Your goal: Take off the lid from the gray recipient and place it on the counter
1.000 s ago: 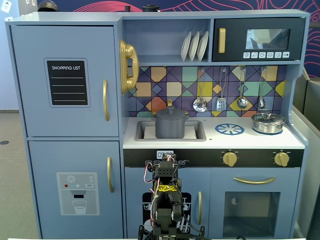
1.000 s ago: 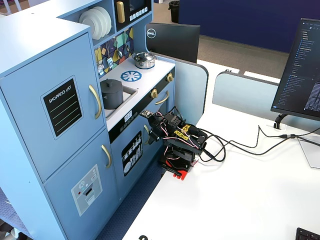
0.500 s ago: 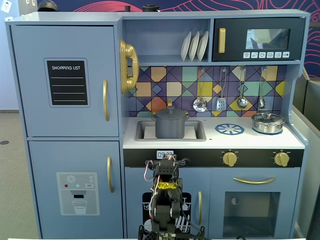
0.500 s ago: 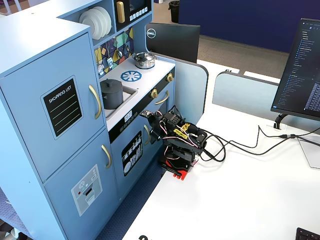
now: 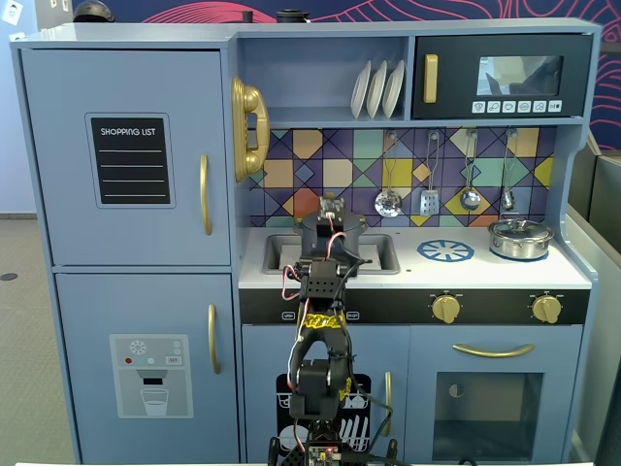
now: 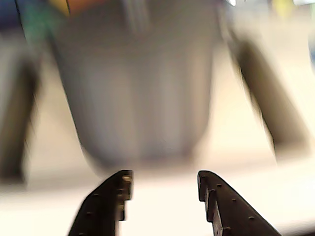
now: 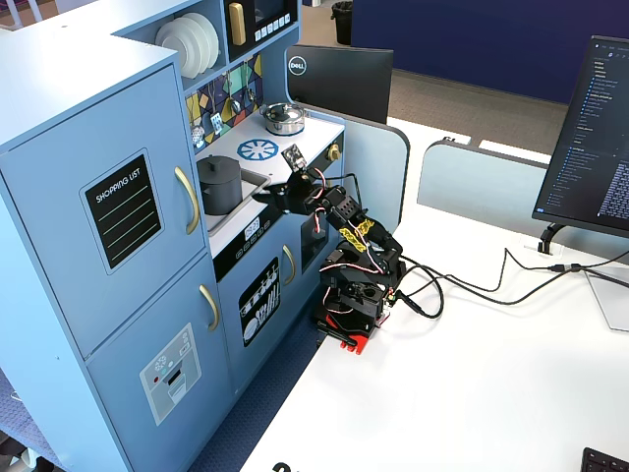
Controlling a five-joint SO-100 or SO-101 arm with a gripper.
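Note:
The gray recipient (image 7: pixel 218 185) stands in the inset sink (image 5: pixel 276 254) of the white counter (image 5: pixel 485 272), with the dark-gray lid (image 7: pixel 218 162) on top of it. In a fixed view the arm's wrist hides most of the recipient (image 5: pixel 312 227). In the wrist view the recipient (image 6: pixel 138 88) is a blurred gray body that fills the middle, just beyond my fingertips. My gripper (image 6: pixel 165 184) is open and empty, level with the pot's lower side. It also shows in a fixed view (image 7: pixel 268 195), just in front of the sink. The lid is at the top of the wrist view.
A shiny silver pot (image 5: pixel 519 238) with its own lid stands at the counter's right end, beside the blue burner ring (image 5: pixel 446 250). Utensils (image 5: pixel 427 194) hang on the tiled back wall. The arm's base (image 7: pixel 352 295) sits on a white table with cables (image 7: pixel 472 285).

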